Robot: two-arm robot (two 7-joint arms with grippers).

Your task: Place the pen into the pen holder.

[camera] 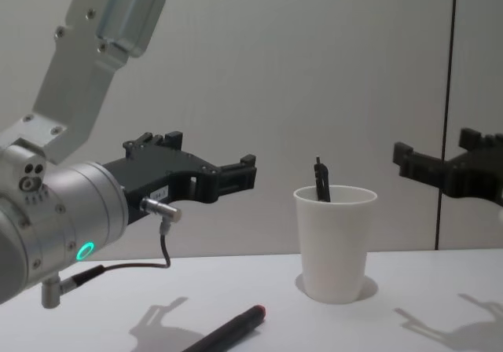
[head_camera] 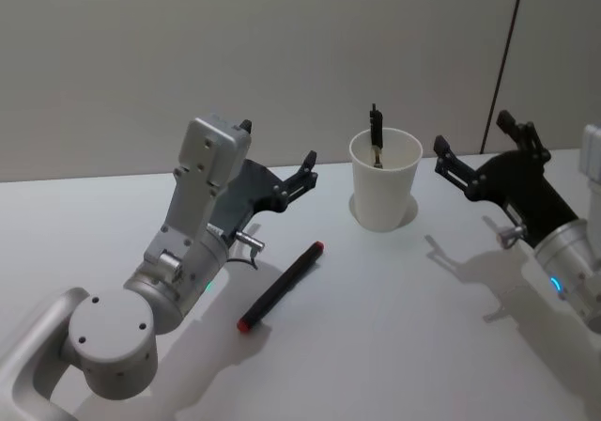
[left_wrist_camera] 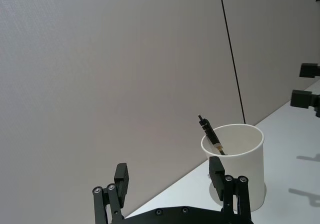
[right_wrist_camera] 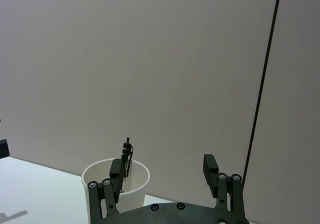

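The pen (head_camera: pixel 282 287) is black with red ends and lies flat on the white table, in front and to the left of the pen holder; the chest view shows this pen (camera: pixel 232 328) near its lower edge. The pen holder (head_camera: pixel 384 195) is a white paper cup standing upright, with a dark pen (head_camera: pixel 376 135) leaning inside it. My left gripper (head_camera: pixel 277 147) hovers open above the table, left of the cup and behind the lying pen, holding nothing. My right gripper (head_camera: pixel 472 132) hangs open and empty to the right of the cup. Both wrist views face the pen holder (left_wrist_camera: pixel 235 164) (right_wrist_camera: pixel 132 190).
A pale wall with a dark vertical seam (head_camera: pixel 502 59) rises close behind the cup. The white table (head_camera: pixel 394 327) stretches in front of the cup and between the two arms. The left arm's grey body (head_camera: pixel 178 261) stands at the lower left.
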